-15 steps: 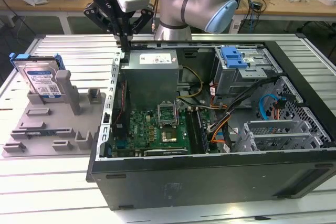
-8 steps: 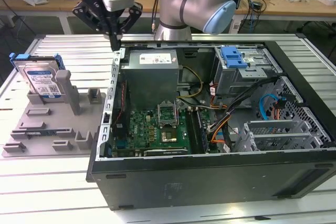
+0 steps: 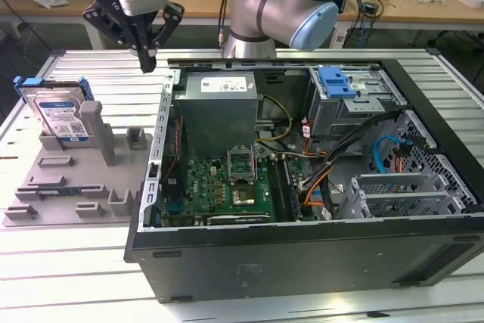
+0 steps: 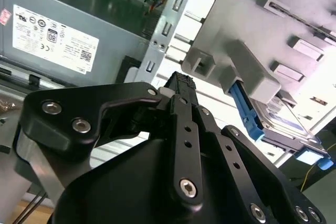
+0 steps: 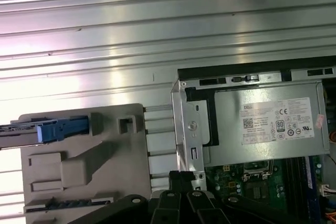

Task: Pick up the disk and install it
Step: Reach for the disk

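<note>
The disk [image 3: 62, 115], a silver drive with a white-and-blue label in a blue carrier, stands tilted in a slot at the back of the grey fixture [image 3: 76, 187], at the exterior view's left. My gripper [image 3: 148, 62] hangs above the table between the fixture and the open computer case [image 3: 302, 255], to the right of the disk and well apart from it. Its fingers are shut together with nothing held. In both wrist views the disk's blue carrier [image 4: 244, 111] [image 5: 58, 129] sticks out of the fixture, away from the closed gripper [image 4: 181, 82] [image 5: 181, 177].
The case lies open on its side on the ribbed metal table [image 3: 91, 285]. Inside are a grey power supply box with a white sticker [image 3: 219, 104], a motherboard [image 3: 227, 183], cables, and a grey drive cage with a blue handle [image 3: 336, 81]. A wooden bench with clutter stands behind.
</note>
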